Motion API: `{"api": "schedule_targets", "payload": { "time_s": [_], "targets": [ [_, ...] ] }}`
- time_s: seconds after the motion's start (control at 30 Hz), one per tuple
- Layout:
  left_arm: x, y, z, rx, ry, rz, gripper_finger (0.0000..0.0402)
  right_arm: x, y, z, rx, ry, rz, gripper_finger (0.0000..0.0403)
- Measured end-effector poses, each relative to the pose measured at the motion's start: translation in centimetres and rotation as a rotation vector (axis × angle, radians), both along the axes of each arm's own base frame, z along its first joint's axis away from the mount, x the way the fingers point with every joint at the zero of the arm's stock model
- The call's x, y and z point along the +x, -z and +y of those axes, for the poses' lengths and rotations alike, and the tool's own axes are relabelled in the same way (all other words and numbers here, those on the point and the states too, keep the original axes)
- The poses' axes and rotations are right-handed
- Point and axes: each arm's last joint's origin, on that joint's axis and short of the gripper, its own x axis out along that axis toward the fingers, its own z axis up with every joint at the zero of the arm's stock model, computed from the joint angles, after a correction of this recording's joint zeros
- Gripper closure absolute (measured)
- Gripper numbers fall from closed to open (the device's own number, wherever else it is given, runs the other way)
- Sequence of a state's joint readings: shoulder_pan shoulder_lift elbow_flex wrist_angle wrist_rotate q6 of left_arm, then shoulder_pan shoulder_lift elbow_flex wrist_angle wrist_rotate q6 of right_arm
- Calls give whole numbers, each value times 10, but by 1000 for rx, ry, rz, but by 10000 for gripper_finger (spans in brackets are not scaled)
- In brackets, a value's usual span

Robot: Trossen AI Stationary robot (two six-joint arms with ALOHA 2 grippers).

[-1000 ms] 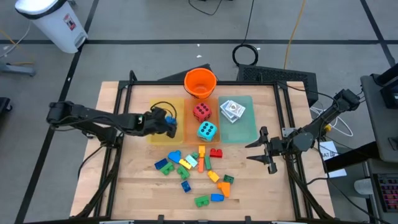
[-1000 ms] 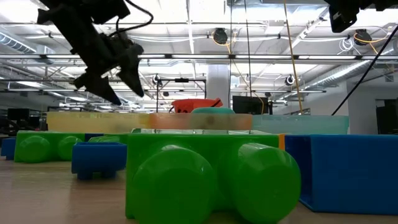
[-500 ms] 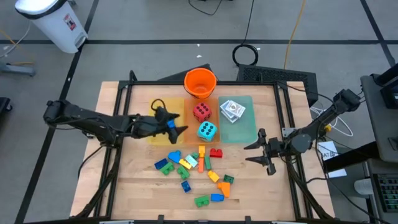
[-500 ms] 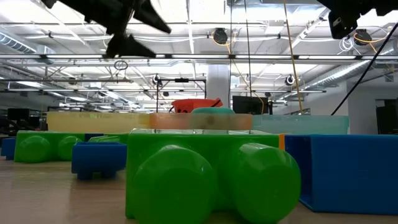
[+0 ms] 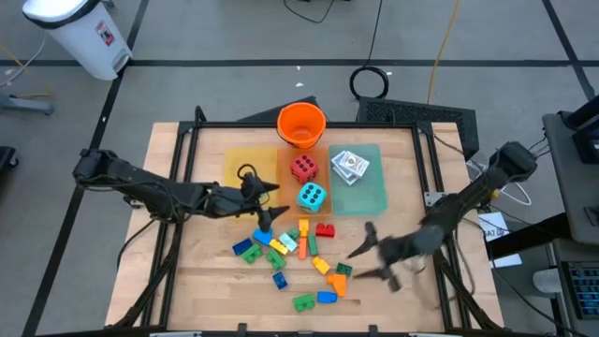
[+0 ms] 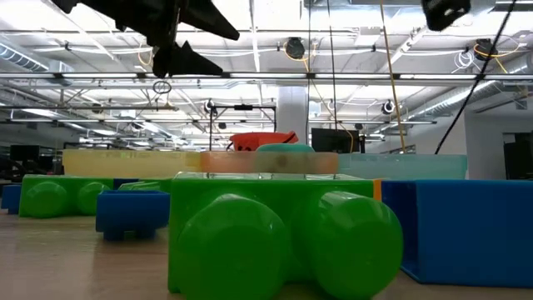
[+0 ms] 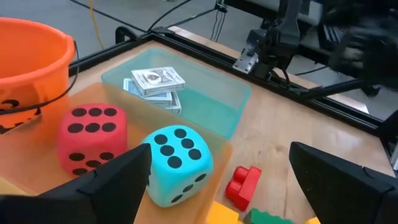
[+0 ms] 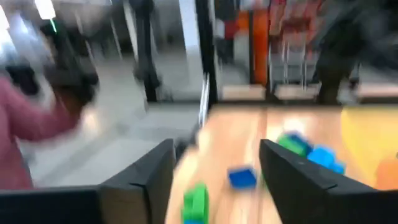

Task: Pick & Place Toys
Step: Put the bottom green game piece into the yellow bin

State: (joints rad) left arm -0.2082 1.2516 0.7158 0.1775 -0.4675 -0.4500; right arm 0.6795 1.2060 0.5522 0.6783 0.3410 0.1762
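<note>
Quickly, left to right. Left gripper (image 5: 265,208) hangs above the table, fingers spread wide, nothing between them. Directly ahead of its tips sit the teal die (image 5: 312,197) and, just beyond that, the red die (image 5: 302,168), both in the orange tray (image 5: 286,183). Off to one side and past the dice is the orange bucket (image 5: 300,124). Below and just under the tips lies the brick pile (image 5: 290,248), loose on the wood. Farther ahead, past the dice, the card packs (image 5: 349,166) rest in the green tray (image 5: 373,195); the yellow tray (image 5: 241,161) lies back beside the wrist.

Right gripper (image 5: 372,258) is well above the table, fingers parted and holding nothing, blurred. Nearest to its tips are the green brick (image 5: 343,270) and the orange brick (image 5: 337,283), just beside them; the rest of the pile lies farther out in front.

Risks, as I judge them: the right gripper heads toward the pile below the left one, so arms could meet over it. Bricks lie touching one another, so closing on one may drag or flip a neighbour. Right arm's speed could knock bricks toward the table edge. A low sweep by the left could nudge the teal die.
</note>
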Motion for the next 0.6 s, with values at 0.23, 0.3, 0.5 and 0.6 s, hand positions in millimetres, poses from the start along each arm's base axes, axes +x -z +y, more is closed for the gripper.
{"api": "schedule_targets", "payload": {
  "time_s": [0.23,0.3,0.5,0.6],
  "targets": [
    [0,1,-1,-10,1,0,16,41,33,34,-244,105,602,99],
    [0,1,-1,-22,-3,-4,16,43,47,37,-251,158,727,96],
    [0,1,-1,-21,-4,-3,18,44,81,38,-249,253,887,120],
    [0,1,-1,-19,-4,-3,17,47,90,41,-247,259,892,133]
  ]
}}
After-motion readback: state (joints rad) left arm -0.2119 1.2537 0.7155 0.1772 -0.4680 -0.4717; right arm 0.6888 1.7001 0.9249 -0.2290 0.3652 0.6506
